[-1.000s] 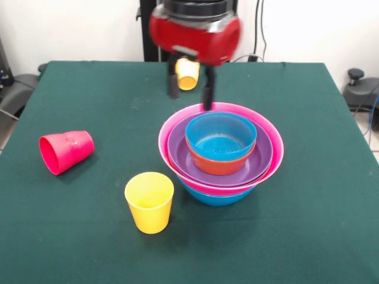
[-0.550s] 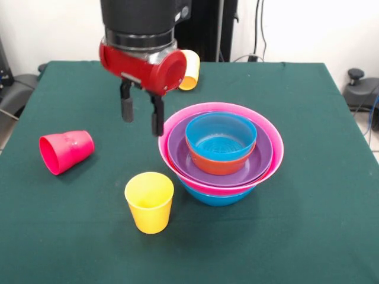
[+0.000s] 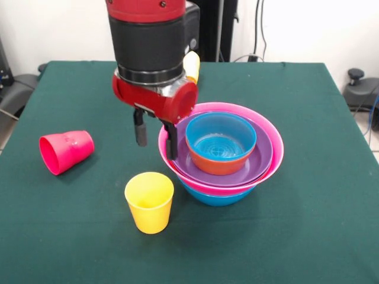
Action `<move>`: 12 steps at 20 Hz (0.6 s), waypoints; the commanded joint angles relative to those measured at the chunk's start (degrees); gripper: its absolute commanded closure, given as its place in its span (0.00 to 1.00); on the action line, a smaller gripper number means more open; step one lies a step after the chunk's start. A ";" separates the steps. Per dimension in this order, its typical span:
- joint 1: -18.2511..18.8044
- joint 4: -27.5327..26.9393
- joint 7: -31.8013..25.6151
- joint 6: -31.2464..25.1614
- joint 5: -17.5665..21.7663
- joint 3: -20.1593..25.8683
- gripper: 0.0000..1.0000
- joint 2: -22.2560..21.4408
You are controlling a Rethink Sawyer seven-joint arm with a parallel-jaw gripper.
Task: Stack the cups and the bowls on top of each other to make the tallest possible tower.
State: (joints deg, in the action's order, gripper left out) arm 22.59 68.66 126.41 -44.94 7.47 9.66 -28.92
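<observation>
Front view shows a green table (image 3: 308,236) filling most of the frame. At the left, a red-pink cup (image 3: 66,151) lies on its side, its mouth turned toward the lower left. Right of it, in the lower middle, a yellow cup (image 3: 150,202) stands upright with its mouth up, empty, well apart from the red-pink one and just beside the stack of bowls. Above that cup hangs the red and black arm (image 3: 154,53), coming down from the top edge; its gripper (image 3: 156,139) has two dark fingers (image 3: 140,133) spread apart with nothing between them. The right-hand finger overlaps the left rim of the pink bowl in the picture; whether it touches is not clear. Behind the arm, in the upper middle, part of a second yellow cup (image 3: 192,65) shows, lying on the cloth. Right of centre sits the tower (image 3: 220,155): a blue bowl (image 3: 216,197) lowest, then the wide pink bowl (image 3: 269,142), a purple bowl (image 3: 260,160), an orange bowl (image 3: 216,165) and a smaller blue bowl (image 3: 221,137) nested on top.
</observation>
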 commanded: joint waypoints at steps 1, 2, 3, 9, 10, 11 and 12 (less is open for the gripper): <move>-0.06 -2.86 -16.29 -5.26 4.64 7.03 0.00 2.43; 0.04 -3.17 -16.40 -5.55 4.67 7.16 0.00 2.44; 0.12 -3.71 -16.38 -5.78 4.68 7.29 0.00 2.63; 0.03 -15.21 -18.23 -11.66 5.69 8.15 0.00 8.49; -0.21 -18.29 -18.62 -13.26 5.87 8.50 0.00 10.14; -0.45 -21.30 -18.96 -14.86 6.03 8.87 0.00 11.76; -0.68 -24.50 -19.41 -16.78 6.16 9.40 0.00 13.43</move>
State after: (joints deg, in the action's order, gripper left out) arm 22.58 58.28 126.40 -50.61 8.69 12.33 -22.97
